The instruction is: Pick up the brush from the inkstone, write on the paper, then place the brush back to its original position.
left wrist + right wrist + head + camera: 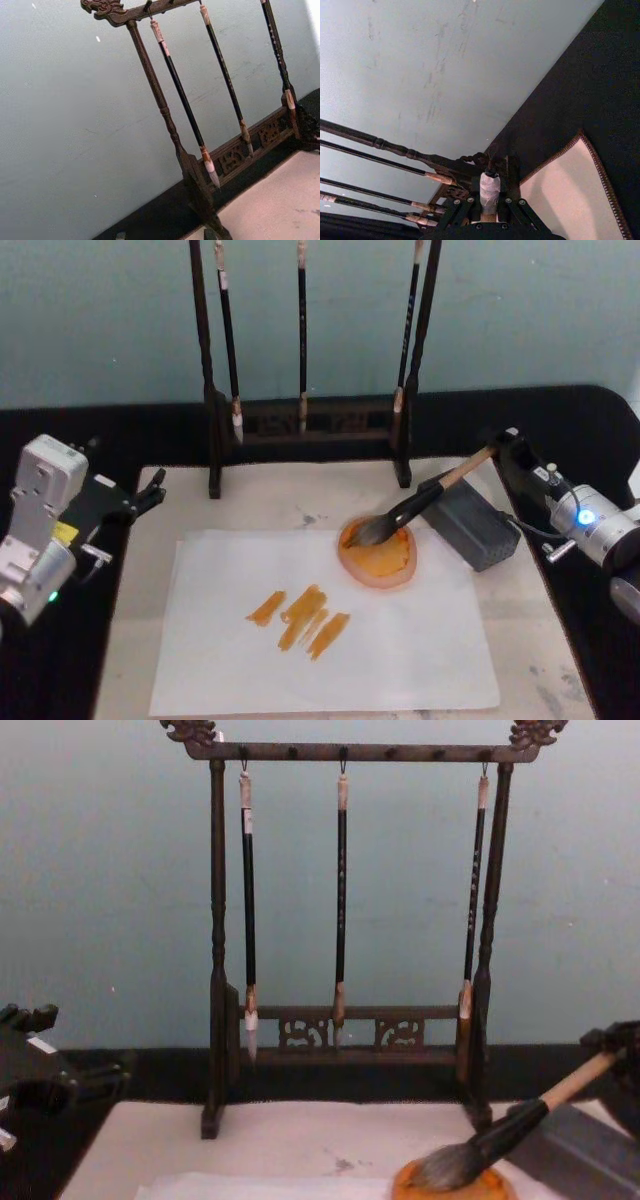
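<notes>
**Brush down on inkstone, right gripper on handle end**

- Left gripper [148,492]: parked at the mat's [270,505] left edge, well apart from the paper. Fingers spread, nothing between them. Chest view shows it low at the left edge [60,1060].
- Paper [400,660]: flat on the mat, with orange strokes [300,618] left of centre. Head view shows the strokes; chest view catches just the sheet's far edge.
- Rack [210,390] behind, three thin brushes [341,900] hanging.
- Inkstone [385,565]: on the paper's far edge, right of centre.
- Brush [430,495]: bristles in the inkstone, shaft tilted up to the right over the grey block [470,525].
- Right gripper [505,445]: closed on the brush's handle end. Right wrist view shows the white end cap [489,187] between its fingers.
</notes>
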Controlling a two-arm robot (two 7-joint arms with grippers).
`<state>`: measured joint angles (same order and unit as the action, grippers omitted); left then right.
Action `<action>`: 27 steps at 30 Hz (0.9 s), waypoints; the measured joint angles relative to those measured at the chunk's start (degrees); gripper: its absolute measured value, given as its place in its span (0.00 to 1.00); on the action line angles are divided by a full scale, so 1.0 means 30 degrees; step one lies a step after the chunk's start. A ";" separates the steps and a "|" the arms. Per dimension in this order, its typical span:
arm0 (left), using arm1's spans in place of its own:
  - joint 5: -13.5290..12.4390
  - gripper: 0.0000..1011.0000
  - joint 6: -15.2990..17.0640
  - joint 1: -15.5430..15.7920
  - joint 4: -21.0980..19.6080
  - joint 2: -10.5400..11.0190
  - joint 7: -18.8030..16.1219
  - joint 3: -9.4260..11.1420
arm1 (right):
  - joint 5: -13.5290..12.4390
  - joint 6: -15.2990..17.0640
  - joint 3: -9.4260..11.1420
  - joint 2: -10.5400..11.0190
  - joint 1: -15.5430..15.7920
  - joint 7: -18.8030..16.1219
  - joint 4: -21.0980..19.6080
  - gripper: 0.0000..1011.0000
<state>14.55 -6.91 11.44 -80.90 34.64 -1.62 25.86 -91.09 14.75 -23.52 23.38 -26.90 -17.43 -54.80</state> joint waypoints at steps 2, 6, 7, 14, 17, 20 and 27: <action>-0.0001 1.00 0.0000 -0.0001 0.0000 0.0000 0.0000 0.0000 | 0.0026 -0.0031 -0.0076 0.0036 -0.0033 -0.0053 -0.0006 0.17; 0.0000 1.00 -0.0001 -0.0002 -0.0001 0.0000 0.0000 -0.0001 | 0.0086 -0.0066 -0.0153 0.0067 -0.0070 -0.0098 -0.0016 0.17; 0.0000 1.00 0.0000 0.0000 0.0001 0.0000 0.0000 -0.0001 | 0.0111 -0.0148 -0.0176 0.0104 -0.0064 -0.0107 -0.0087 0.17; 0.0000 1.00 -0.0001 -0.0001 0.0000 0.0000 0.0000 0.0001 | 0.0334 -0.0329 -0.0327 0.0227 -0.0036 -0.0260 -0.0364 0.17; 0.0000 1.00 0.0000 -0.0002 0.0001 0.0000 0.0000 0.0000 | 0.0334 -0.0329 -0.0314 0.0217 -0.0032 -0.0256 -0.0364 0.17; 0.0000 1.00 -0.0001 -0.0002 0.0001 0.0000 0.0000 0.0001 | 0.0332 -0.0327 -0.0298 0.0207 -0.0022 -0.0249 -0.0361 0.17; 0.0000 1.00 -0.0001 0.0000 0.0001 0.0000 0.0000 -0.0001 | 0.0329 -0.0312 -0.0262 0.0193 -0.0011 -0.0238 -0.0347 0.17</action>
<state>14.55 -6.91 11.43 -80.90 34.65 -1.62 25.86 -90.11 13.81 -24.30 23.96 -26.93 -18.14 -55.84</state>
